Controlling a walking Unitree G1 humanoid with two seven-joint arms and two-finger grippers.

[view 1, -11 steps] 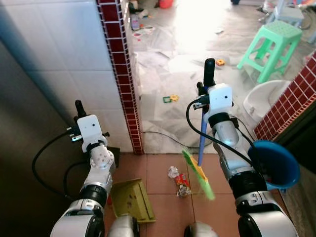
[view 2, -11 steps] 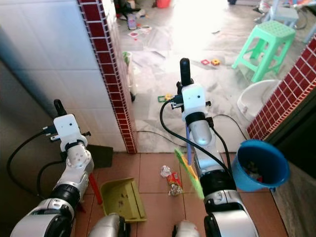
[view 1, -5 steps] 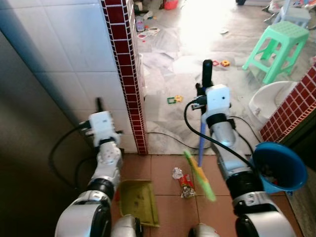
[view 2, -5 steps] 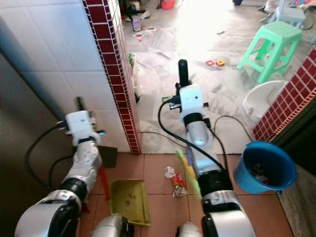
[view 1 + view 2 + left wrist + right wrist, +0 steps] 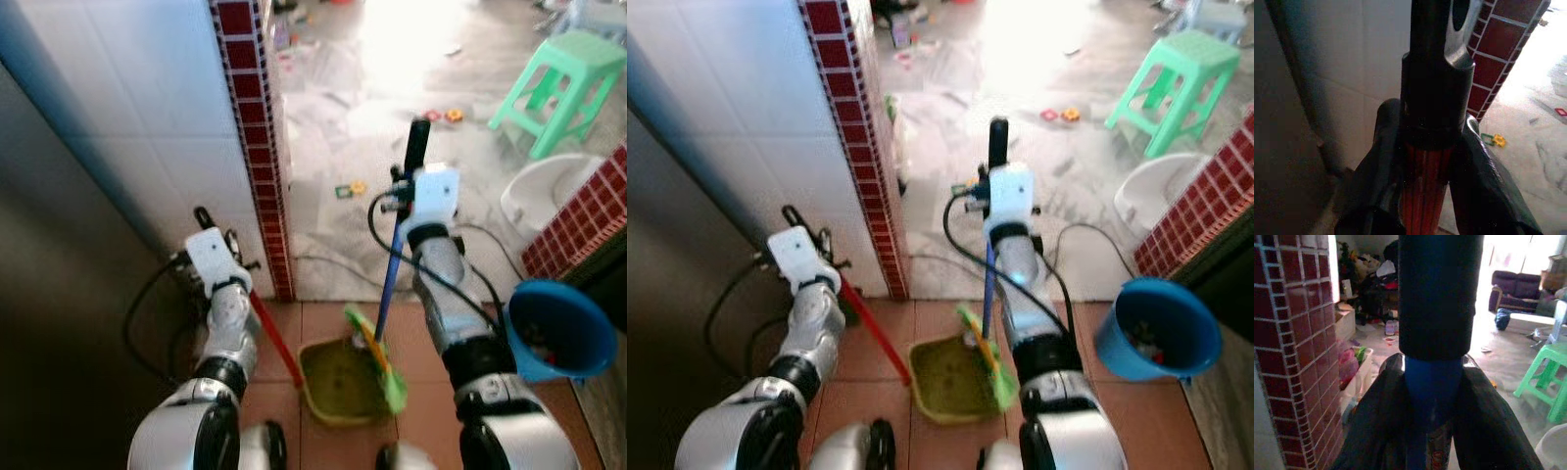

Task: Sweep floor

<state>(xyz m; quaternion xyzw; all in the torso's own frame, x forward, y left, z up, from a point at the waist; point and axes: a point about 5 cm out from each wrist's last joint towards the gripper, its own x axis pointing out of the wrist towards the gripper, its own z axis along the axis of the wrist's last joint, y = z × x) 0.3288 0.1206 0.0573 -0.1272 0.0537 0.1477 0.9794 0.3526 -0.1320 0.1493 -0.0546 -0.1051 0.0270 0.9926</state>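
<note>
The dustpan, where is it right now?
In the left eye view, the green dustpan sits on the reddish floor tiles between the two arms, with the broom's green bristles over its right edge.

Litter hidden under the green broom head (image 5: pixel 377 357) inside the dustpan (image 5: pixel 338 382), dustpan handle (image 5: pixel 1425 205) cut off at the wrist view's edge, distant floor toys (image 5: pixel 438 115) blurred (kinds not made out), bucket (image 5: pixel 554 328) contents unreadable
</note>
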